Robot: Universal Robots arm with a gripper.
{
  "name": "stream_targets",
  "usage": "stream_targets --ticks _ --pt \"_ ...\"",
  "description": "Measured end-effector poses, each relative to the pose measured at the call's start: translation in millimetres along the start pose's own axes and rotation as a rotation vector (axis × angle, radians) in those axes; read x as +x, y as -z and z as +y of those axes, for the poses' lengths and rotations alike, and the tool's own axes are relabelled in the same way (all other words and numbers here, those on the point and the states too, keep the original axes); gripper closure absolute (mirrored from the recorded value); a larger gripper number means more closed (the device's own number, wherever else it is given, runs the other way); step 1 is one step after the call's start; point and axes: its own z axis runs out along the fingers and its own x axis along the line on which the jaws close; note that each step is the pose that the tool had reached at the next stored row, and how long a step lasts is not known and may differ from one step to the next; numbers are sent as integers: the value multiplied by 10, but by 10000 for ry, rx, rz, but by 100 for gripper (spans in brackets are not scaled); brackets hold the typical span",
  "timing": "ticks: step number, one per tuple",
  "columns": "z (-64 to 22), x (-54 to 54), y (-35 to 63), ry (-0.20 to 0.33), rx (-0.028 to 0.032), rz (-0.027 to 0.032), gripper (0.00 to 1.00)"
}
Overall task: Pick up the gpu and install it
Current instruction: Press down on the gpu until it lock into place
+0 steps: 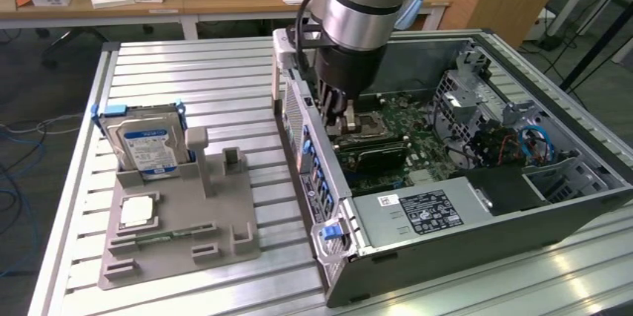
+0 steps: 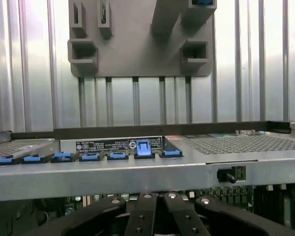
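While my gripper hangs closed inside the open computer case, over the motherboard, with the card apparently lying in its slot just beside it, I judge that seating wants a straight, even downward press.

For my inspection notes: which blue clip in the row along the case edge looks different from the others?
The blue clip right at the black label strip: it stands taller and paler, while the others are low and darker.
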Motion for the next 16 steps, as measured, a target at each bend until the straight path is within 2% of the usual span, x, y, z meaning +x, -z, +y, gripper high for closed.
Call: stream_targets --ticks 3,4,6,7,8,11,14,16 --pt "-112 3 3 -2 -1 -18 89" --pt "-123 17 4 -3 -8 -19 89" --pt "-127 73 7 -16 -61 -15 89" --pt "-129 108 8 -21 -115 -11 89" --pt "-131 134 7 -28 -219 -8 89" --pt "-131 154 10 -61 -736 19 89" --pt "-131 149 8 -60 -749 -2 89" --pt "-129 110 4 -59 -749 -13 89"
